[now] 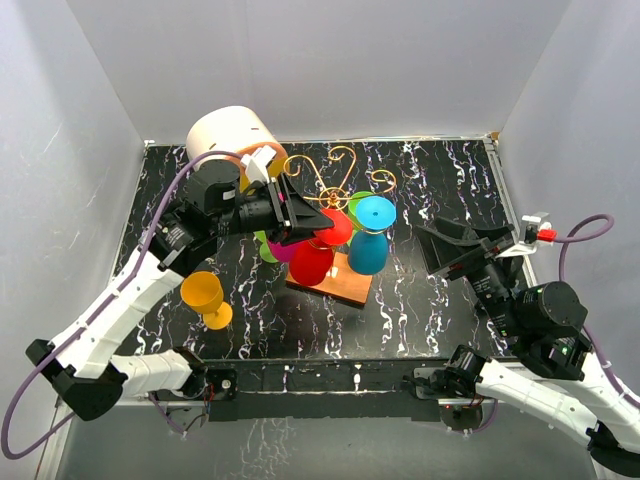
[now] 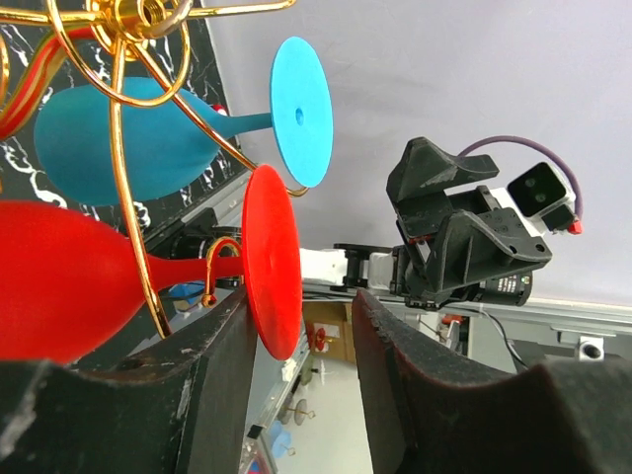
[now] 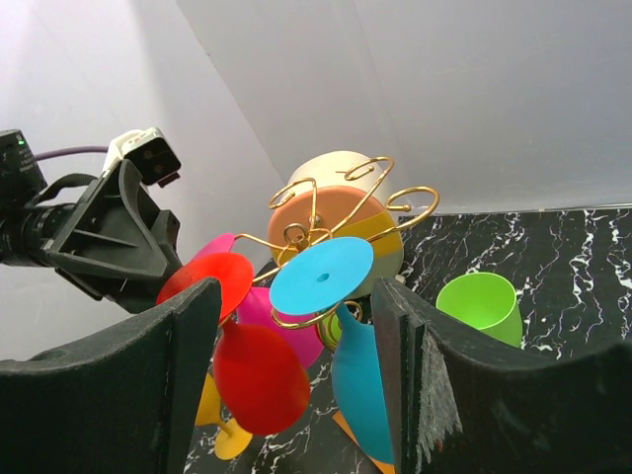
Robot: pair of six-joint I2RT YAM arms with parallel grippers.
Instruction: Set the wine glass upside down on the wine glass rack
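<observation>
Counter [image 1: 430, 180] at the lower left of the overhead view carries a yellow wine glass [image 1: 205, 293] standing upright on its foot, well apart from either arm. Just right of it the left arm reaches up toward the middle of the frame, and the left pincer [image 2: 301, 331] is partly open, gripping nothing. In its own wrist view the two black fingers stand astride the lower rim of a red foot disc [image 2: 272, 262] with a gap on the right side. That disc belongs to the red wine glass [image 1: 312, 262], which hangs bowl-down on the wine glass rack [image 1: 345, 287]. Its stem is threaded through a gold wire curl and its long axis is upright, so the foot sits at the top, level with the fingers. The glass therefore lies straight ahead of the left pincer, between the jaws, and the hang looks done. The likely next move is closing again on the foot disc. Further right a blue glass [image 1: 368, 252] hangs the same way. At the right of the frame the right pincer [image 3: 294, 326] is also open and empty, pointing at the rack from well apart, so the left arm is much the nearer.
</observation>
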